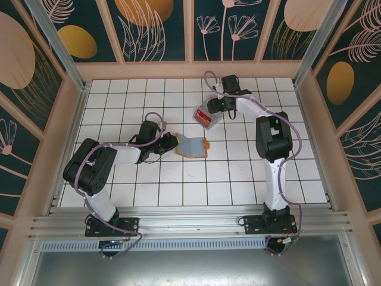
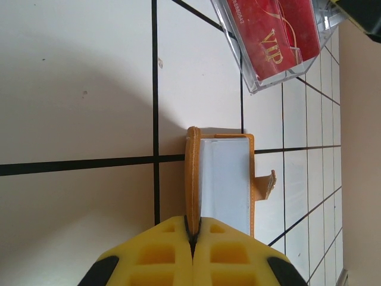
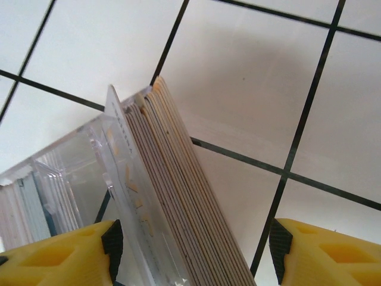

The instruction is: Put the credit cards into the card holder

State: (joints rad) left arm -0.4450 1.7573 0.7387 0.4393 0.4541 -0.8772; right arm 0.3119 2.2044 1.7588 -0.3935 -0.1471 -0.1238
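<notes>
Your left gripper (image 2: 191, 241) is pinched tight on the orange edge of the card holder (image 2: 221, 179). The holder sits opened on the white tiles (image 2: 77, 89) near the table's middle, grey lining showing. Your right gripper (image 3: 193, 250) stands with jaws wide apart, astride the clear plastic box (image 3: 65, 179) and the stack of credit cards (image 3: 178, 190) leaning in it. One finger (image 3: 321, 253) is clear of the stack; the other possibly touches the box wall. The box lies just beyond the holder, not touching it, a red VIP card facing up
</notes>
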